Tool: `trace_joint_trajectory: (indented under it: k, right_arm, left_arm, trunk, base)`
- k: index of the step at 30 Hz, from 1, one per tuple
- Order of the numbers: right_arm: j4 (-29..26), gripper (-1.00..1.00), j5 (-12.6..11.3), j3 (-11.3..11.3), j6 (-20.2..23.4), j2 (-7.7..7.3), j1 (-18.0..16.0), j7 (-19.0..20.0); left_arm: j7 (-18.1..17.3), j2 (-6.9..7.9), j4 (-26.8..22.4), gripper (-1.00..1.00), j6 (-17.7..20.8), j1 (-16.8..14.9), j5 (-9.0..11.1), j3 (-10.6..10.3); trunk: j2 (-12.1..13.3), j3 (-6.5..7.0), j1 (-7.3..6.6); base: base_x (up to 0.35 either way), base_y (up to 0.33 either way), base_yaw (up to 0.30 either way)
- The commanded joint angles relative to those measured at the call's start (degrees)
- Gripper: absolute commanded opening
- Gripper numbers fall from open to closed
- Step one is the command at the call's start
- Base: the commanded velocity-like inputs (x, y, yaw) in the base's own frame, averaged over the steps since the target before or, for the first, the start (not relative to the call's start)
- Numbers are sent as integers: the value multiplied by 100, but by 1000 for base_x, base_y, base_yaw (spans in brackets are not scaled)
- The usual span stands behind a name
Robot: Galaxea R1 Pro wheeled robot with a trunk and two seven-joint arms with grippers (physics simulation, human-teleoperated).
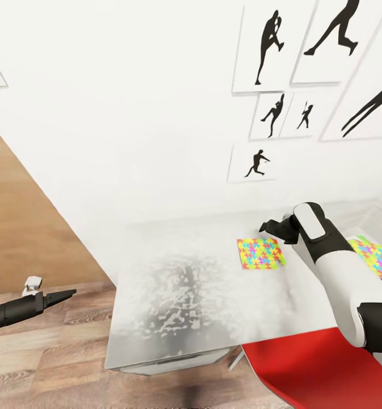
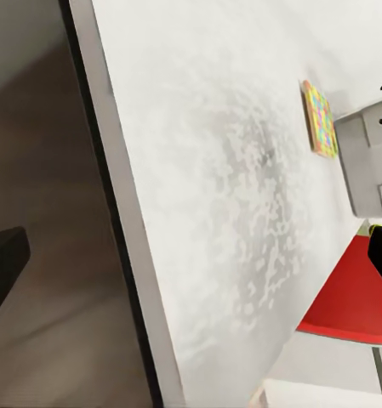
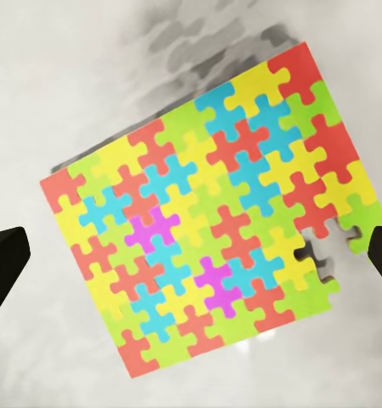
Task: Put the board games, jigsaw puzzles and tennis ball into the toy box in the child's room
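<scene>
The right tool (image 3: 191, 255), its two dark fingers spread wide, is hovering over a thin flat square jigsaw puzzle (image 3: 209, 212) in yellow, pink, green and blue, which is lying flat on the light-grey bench (image 1: 179, 295). A second such puzzle (image 1: 377, 257) is lying further right, partly hidden by the right arm. The pale grey plastic toy box (image 2: 365, 157) is sitting just beside the first puzzle, its contents cut off. The left tool (image 1: 63, 295) is hanging over the wood-plank floor (image 1: 43, 363), its fingers spread wide.
</scene>
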Motion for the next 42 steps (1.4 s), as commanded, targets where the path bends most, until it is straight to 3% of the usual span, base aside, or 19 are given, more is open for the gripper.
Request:
trace_joint_trajectory:
  k: [1, 29, 38, 42]
  right_arm:
    - [-4, 100, -60, 31, 6, -7, -5, -54]
    - [-143, 100, -60, 26, 17, -11, -90, -67]
    - [-228, 100, -56, 22, 39, -27, -184, -97]
    - [-238, 100, -62, 22, 47, -102, -292, -156]
  left_arm:
    - [-47, -4, -5, 100, 60, -7, -60, 22]
    - [-47, -4, -5, 100, 60, -7, -60, 22]
    - [-47, -4, -5, 100, 60, -7, -60, 22]
    - [-47, -4, -5, 100, 60, -7, -60, 22]
  trunk:
    - [-11, -20, 3]
    - [-11, -280, 3]
    - [-11, -302, 3]
    - [-11, -303, 3]
  base:
    - [5, 0, 0]
    - [49, 9, 0]
    - [0, 0, 0]
    - [0, 0, 0]
